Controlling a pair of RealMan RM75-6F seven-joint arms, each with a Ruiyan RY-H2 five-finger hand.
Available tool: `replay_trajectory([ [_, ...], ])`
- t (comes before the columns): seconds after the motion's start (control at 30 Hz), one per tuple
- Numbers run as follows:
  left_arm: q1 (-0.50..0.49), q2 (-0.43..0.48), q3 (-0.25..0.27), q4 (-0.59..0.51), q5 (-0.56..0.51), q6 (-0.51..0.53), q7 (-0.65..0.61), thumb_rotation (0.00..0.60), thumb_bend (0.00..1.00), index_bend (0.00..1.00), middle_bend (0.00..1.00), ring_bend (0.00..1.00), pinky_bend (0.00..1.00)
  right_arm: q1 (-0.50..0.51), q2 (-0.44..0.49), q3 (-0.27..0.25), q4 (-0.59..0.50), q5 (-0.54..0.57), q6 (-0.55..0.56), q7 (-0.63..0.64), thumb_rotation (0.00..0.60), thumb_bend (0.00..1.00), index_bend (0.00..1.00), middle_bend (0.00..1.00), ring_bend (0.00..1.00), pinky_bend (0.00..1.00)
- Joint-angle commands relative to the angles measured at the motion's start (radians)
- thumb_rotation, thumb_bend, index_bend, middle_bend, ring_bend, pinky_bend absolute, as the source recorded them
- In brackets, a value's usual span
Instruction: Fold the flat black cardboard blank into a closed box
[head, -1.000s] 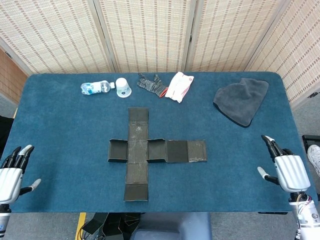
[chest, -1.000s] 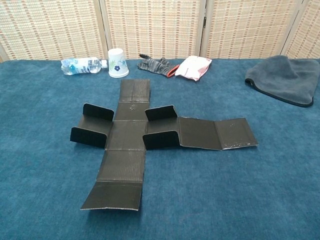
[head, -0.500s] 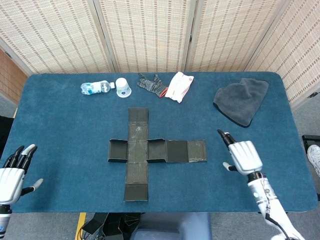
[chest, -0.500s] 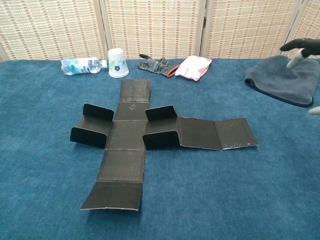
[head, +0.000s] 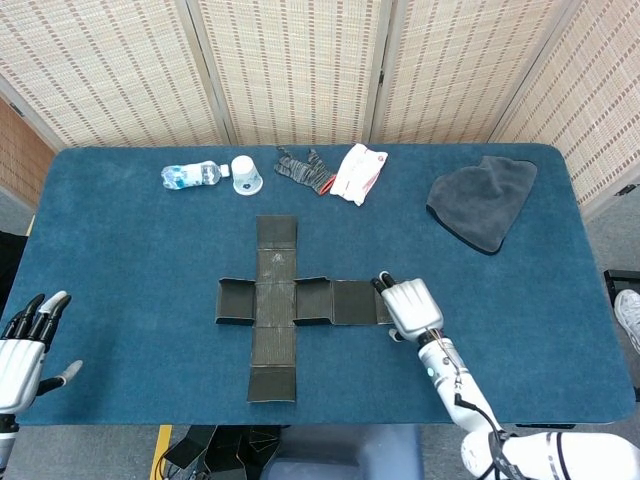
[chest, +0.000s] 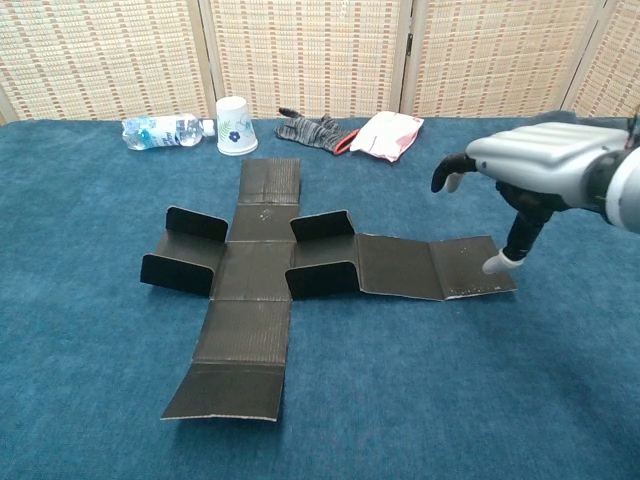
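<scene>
Near edge, 7 o'clock: the left hand (head: 22, 350) hung off the table corner, fingers apart and holding nothing, much where it had been a second before.

Near centre, 4 o'clock: the right hand (head: 410, 305) had swung in from the table's right edge and sat over the outer end of the cardboard blank's (head: 275, 300) long right arm; its fingers were spread and gripped nothing, and in the chest view one fingertip (chest: 497, 263) pointed down at the panel's far corner. Whether it touched the card I could not tell.

Centre: the blank lay as a flat cross on the blue table (head: 120, 250), unchanged, with four short side flaps standing up around the middle panels and its other panels flat.

Meaning for the task: folding had probably not begun; the right hand's arrival suggested the right arm would be lifted first.

Far edge, 11 to 1 o'clock: a water bottle (head: 190, 175), paper cup (head: 246, 175), grey glove (head: 305, 168), white-and-red cloth (head: 359, 172) and grey towel (head: 483, 202) lay well apart from the blank.
</scene>
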Motion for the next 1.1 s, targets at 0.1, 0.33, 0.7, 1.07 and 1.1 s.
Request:
replay_trajectory([
  [0.1,-0.003,-0.004,0.002,0.006,0.008,0.0,-0.004,0.6,0.14,0.02,0.0,0.05,0.17,0.086,-0.073,0.015,0.034,0.132,0.053,-0.089,0.6,0.0,0.14,0.15,0.78,0.87],
  [0.33,-0.008,-0.007,0.004,0.016,0.013,-0.006,-0.012,0.6,0.14,0.02,0.0,0.05,0.17,0.177,-0.151,0.049,0.098,0.298,0.089,-0.145,0.6,0.0,0.06,0.13,0.78,0.87],
  [0.7,-0.015,-0.002,0.013,0.028,0.019,-0.02,-0.028,0.6,0.14,0.02,0.0,0.05,0.17,0.327,-0.257,0.101,0.22,0.537,0.101,-0.241,0.6,0.0,0.05,0.12,0.78,0.87],
  [1.07,-0.01,-0.01,0.021,0.062,0.022,-0.017,-0.061,0.6,0.14,0.02,0.0,0.05,0.17,0.412,-0.3,0.116,0.276,0.666,0.127,-0.292,0.6,0.0,0.05,0.12,0.78,0.87],
  [1.1,-0.01,-0.012,0.021,0.066,0.024,-0.016,-0.065,0.6,0.14,0.02,0.0,0.05,0.17,0.416,-0.304,0.113,0.285,0.673,0.131,-0.294,0.6,0.0,0.05,0.12,0.78,0.87],
])
